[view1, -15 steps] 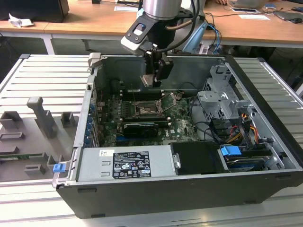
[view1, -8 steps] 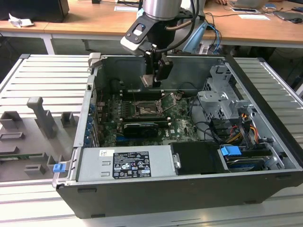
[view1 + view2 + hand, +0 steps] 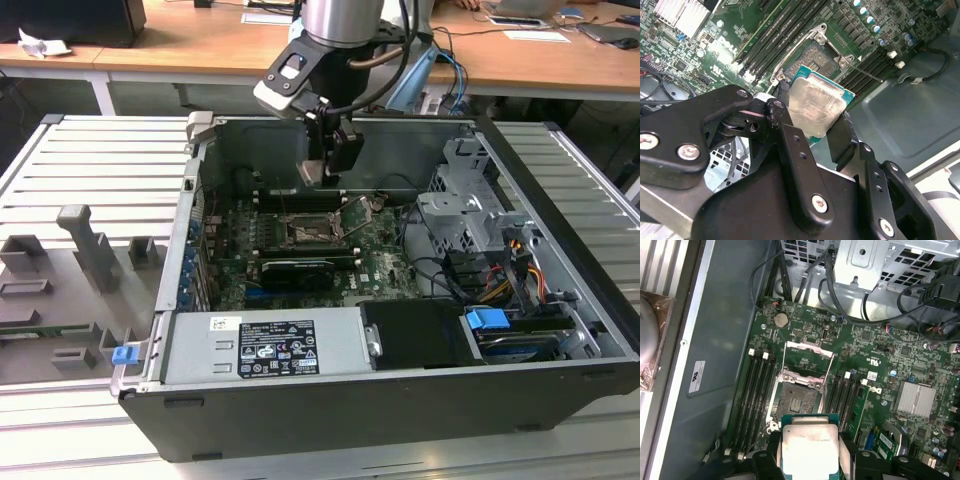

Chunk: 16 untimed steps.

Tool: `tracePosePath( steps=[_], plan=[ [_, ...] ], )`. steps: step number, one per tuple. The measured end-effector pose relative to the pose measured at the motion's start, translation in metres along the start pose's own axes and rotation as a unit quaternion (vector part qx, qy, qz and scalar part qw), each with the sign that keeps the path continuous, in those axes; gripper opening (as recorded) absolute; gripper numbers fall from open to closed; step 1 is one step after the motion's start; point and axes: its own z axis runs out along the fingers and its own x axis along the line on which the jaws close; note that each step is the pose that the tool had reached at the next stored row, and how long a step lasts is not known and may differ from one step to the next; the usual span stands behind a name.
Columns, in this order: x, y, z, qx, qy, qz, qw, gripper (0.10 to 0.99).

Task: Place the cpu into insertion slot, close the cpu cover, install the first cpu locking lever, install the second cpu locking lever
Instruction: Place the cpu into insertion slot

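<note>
One cpu point(image 3: 312, 172), gripped by the end effector point(image 3: 326, 160), hangs over the open case point(image 3: 350, 415) in the exterior view, w/ green board point(image 3: 390, 265) below. Second wrist view: fingers point(image 3: 840, 135) pinch opposite edges; prob. light, stiff, fragile, so edge hold suits. First wrist view: insertion slot point(image 3: 797, 397) empty, below the end effector; cpu cover point(image 3: 807, 351) stands open beyond it.
</note>
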Motion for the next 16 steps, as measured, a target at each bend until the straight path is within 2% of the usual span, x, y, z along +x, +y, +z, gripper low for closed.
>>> tracePosePath(
  steps=[4,7,11,16],
  plan=[
    [-0.0003,-0.0001,0.0051,-0.0002,-0.0012,0.007,1.0,0.541],
    [-0.0006,-0.0001,0.0103,-0.0003,-0.0014,0.026,0.9997,0.541],
    [-0.0009,-0.0001,0.0162,-0.0018,-0.0012,0.06,0.9982,0.541],
    [-0.001,-0.0002,0.0186,-0.0027,-0.0012,0.075,0.9971,0.541]
  ],
)
